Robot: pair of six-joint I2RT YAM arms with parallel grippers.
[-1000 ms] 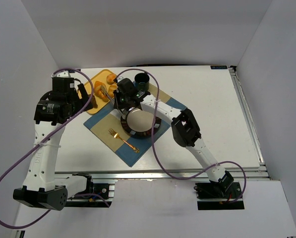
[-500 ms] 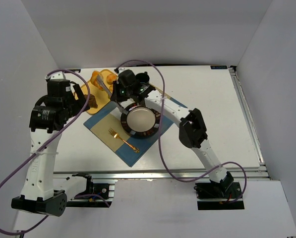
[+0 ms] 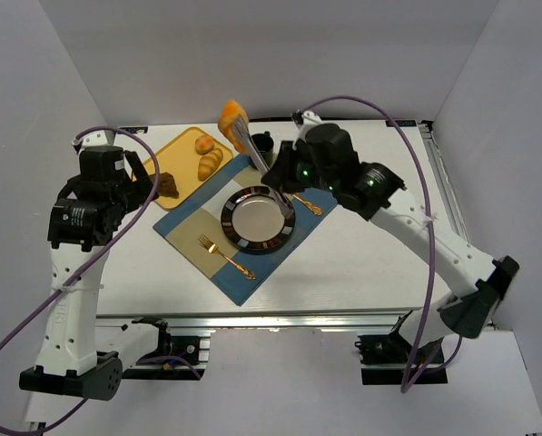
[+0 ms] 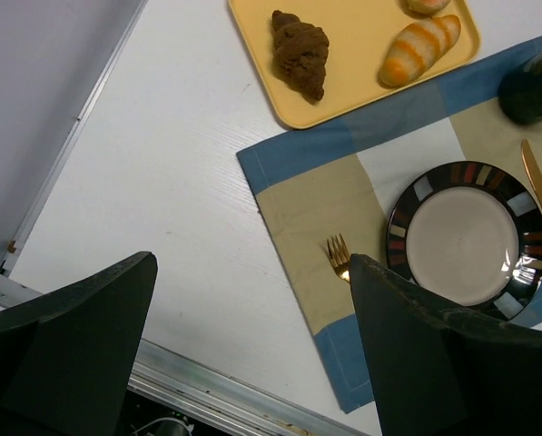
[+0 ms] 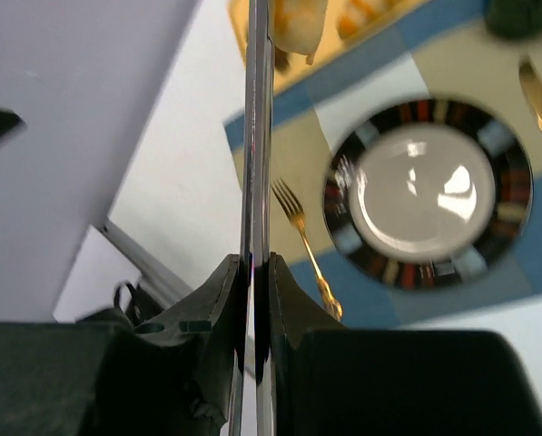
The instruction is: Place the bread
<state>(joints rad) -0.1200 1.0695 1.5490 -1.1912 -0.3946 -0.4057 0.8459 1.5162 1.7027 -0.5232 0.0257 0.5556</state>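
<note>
My right gripper (image 5: 255,272) is clamped tight on a pair of thin, flat metal tongs (image 5: 255,136). Their tips pinch the croissant (image 3: 231,116), a golden-orange ridged crescent held up in the air, clear of the tray (image 4: 370,36). The dark chunk (image 4: 300,53), brown and lumpy, lies on a corner of that smooth yellow tray, near a striped glossy roll (image 4: 422,50). My left gripper (image 4: 252,345) hangs wide apart, holding nothing, over the white table (image 4: 162,182) beside the blue-and-tan placemat (image 4: 316,200) and its round plate (image 4: 400,238).
</note>
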